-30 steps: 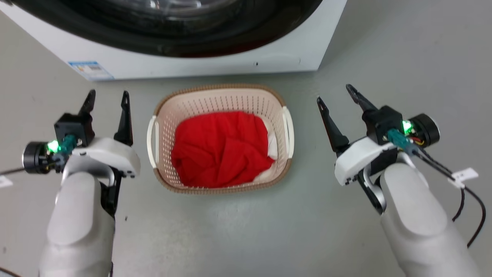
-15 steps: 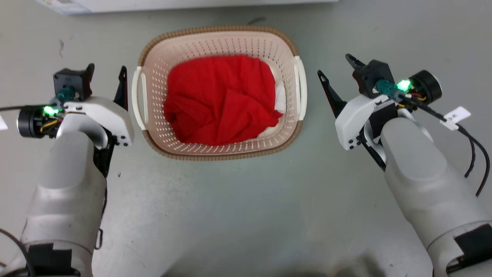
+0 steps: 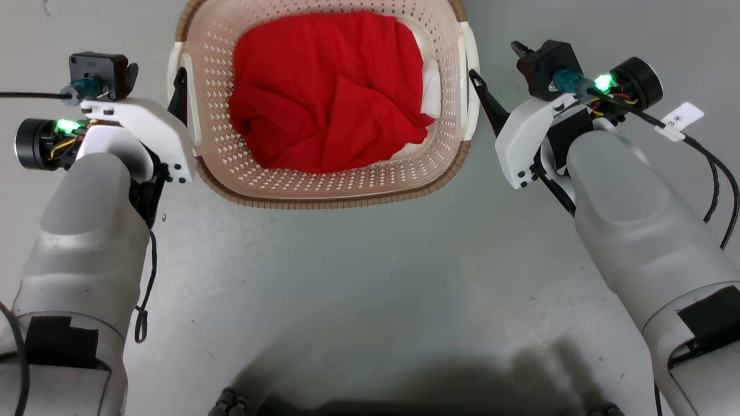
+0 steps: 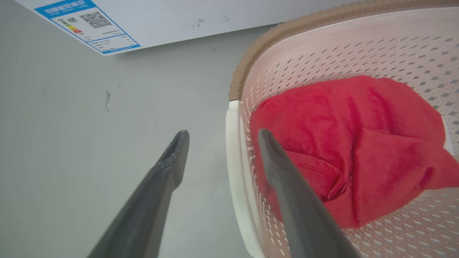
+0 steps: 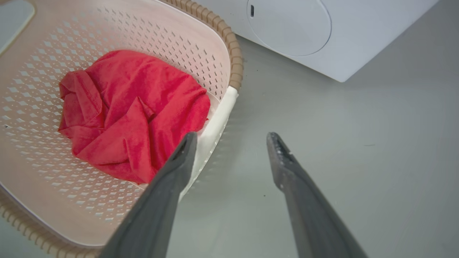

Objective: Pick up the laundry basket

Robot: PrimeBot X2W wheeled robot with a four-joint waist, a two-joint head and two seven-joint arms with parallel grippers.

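The laundry basket [image 3: 324,199], cream perforated plastic with a brown rim, stands on the grey floor with a red cloth [image 3: 324,86] inside. My left gripper [image 3: 156,81] is open at the basket's left side. In the left wrist view the white left handle [image 4: 235,172] runs between that gripper's [image 4: 222,133] fingers, one over the floor and one over the basket's inside. On the other side my right gripper [image 3: 498,62] is open as well. In the right wrist view this gripper [image 5: 232,136] has its inner finger over the right handle [image 5: 218,122] and its outer finger over the floor.
The white washing machine [image 5: 340,36] stands just behind the basket, with a blue label [image 4: 88,27] low on its front. Black cables [image 3: 717,173] hang off my right wrist. Open grey floor [image 3: 370,300] lies in front of the basket.
The head camera has tilted down, so the basket sits higher and larger in view. Both open grippers have closed in on the basket's side handles.
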